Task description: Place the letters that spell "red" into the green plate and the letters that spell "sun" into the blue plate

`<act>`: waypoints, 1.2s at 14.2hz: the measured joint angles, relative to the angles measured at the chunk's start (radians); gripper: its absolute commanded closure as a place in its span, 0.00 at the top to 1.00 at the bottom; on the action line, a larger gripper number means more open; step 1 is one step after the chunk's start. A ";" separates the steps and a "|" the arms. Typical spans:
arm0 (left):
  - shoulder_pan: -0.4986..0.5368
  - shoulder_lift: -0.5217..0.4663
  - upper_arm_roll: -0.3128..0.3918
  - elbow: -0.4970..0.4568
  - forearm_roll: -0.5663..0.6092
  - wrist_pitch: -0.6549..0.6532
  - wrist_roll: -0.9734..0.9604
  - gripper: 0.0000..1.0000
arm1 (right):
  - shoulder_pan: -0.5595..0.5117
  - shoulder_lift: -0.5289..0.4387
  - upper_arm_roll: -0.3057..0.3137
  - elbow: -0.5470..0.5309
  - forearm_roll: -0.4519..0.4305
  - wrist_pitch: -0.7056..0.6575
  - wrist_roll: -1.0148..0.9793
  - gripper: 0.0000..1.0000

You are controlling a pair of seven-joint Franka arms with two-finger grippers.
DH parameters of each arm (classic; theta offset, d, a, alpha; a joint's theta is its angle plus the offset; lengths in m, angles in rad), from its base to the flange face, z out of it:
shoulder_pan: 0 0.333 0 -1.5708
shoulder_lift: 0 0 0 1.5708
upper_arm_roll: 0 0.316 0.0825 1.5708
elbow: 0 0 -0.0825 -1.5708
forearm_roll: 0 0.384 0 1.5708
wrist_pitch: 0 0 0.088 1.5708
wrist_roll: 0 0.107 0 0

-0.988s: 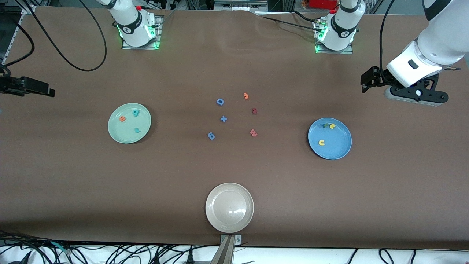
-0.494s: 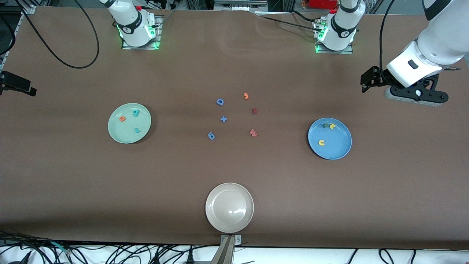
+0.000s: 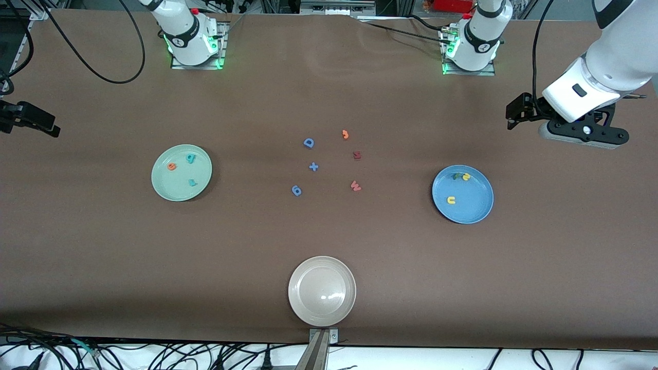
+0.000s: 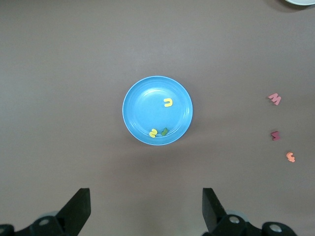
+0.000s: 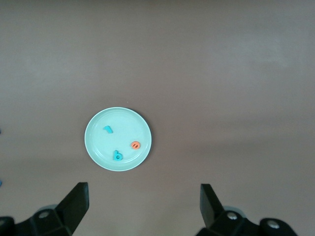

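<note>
Overlapping yellow "s" (image 3: 466, 177) and green "n" (image 3: 456, 176), blue plate (image 3: 475, 210)

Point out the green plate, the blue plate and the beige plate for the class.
green plate (image 3: 177, 191), front view, bare surface near its rim.
blue plate (image 3: 470, 208), front view, bare floor of the plate.
beige plate (image 3: 322, 291), front view, its bare middle.

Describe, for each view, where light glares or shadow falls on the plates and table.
Front view: a bright glint sits on the beige plate, and the table darkens along its nearest edge. Left wrist view: the blue plate is evenly lit, with a soft shadow along its rim. Right wrist view: the green plate looks pale and slightly washed out.
</note>
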 measured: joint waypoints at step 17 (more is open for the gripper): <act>0.000 0.000 0.000 0.000 0.000 0.000 0.000 1.00 | 0.057 -0.001 -0.046 -0.011 0.000 0.014 0.036 1.00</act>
